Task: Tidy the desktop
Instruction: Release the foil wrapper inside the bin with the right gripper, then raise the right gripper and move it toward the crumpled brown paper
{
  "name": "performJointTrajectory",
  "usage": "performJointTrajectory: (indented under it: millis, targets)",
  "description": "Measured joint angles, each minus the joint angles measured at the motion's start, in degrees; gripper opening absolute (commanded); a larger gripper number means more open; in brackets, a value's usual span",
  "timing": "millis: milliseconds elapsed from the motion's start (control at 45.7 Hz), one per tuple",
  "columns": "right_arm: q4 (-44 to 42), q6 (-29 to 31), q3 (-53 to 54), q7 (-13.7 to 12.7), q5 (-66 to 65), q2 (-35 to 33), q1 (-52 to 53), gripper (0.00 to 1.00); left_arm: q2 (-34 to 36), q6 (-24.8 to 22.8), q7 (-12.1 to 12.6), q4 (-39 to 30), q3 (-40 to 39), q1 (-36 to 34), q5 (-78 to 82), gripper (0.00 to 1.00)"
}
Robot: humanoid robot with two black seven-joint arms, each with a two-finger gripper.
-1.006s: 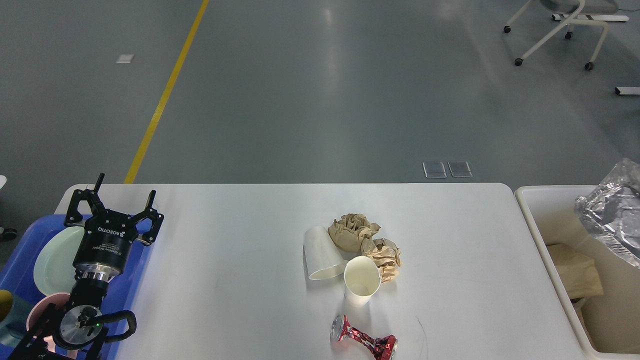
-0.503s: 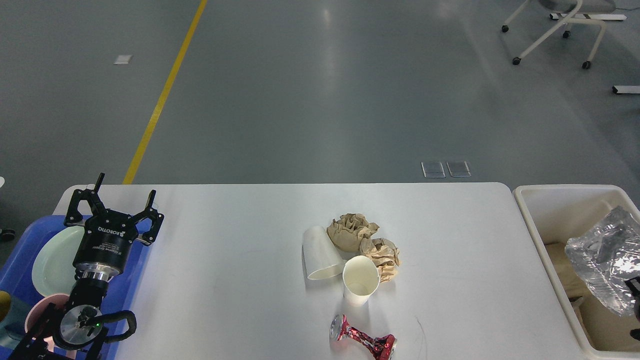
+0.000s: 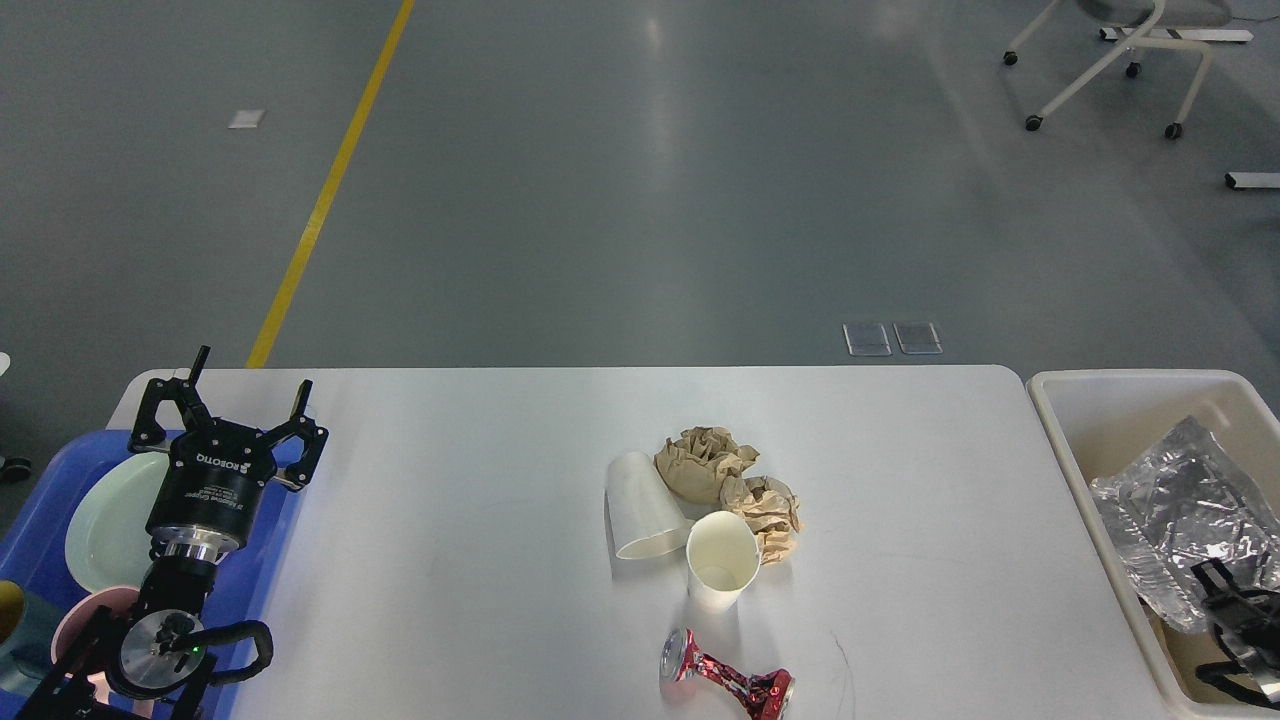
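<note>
The white desktop [image 3: 450, 520] carries a paper cup on its side [image 3: 640, 505], an upright paper cup [image 3: 722, 560], two crumpled brown paper balls [image 3: 705, 462] [image 3: 768, 510] and a crushed red can [image 3: 725, 680] near the front edge. My left gripper [image 3: 232, 400] is open and empty over the back edge of the blue tray [image 3: 35, 520] at the left. My right gripper [image 3: 1238, 615] is low inside the cream-white bin [image 3: 1080, 400] at the right, against the lower edge of a crinkled silver foil bag [image 3: 1170, 510]. Its fingers are dark and partly cut off by the view's edge.
The blue tray holds a pale green plate [image 3: 105, 520] and a pink cup [image 3: 80, 625]. Brown paper lies under the foil bag in the bin. A wheeled chair [image 3: 1110, 60] stands far back on the grey floor.
The foil bag has come down from above the bin's right side and now lies inside the bin, with my right gripper lower beside it. The left arm has not moved.
</note>
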Motion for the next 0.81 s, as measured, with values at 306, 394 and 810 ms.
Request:
performJointTrajectory:
  millis: [306, 394, 810]
  targets:
    - [0.2, -2.1, -0.7, 0.0, -0.2, -0.3, -1.4, 1.00, 0.0, 0.0, 0.0, 0.0, 0.0, 0.0, 0.0, 0.96]
    - [0.6, -2.8, -0.7, 0.1, -0.4, -0.4, -1.5, 1.00, 0.0, 0.0, 0.0, 0.0, 0.0, 0.0, 0.0, 0.96]
    - [1.9, -2.3, -0.8, 0.1, -1.3, -2.1, 0.0, 1.00, 0.0, 0.0, 0.0, 0.0, 0.0, 0.0, 0.0, 0.96]
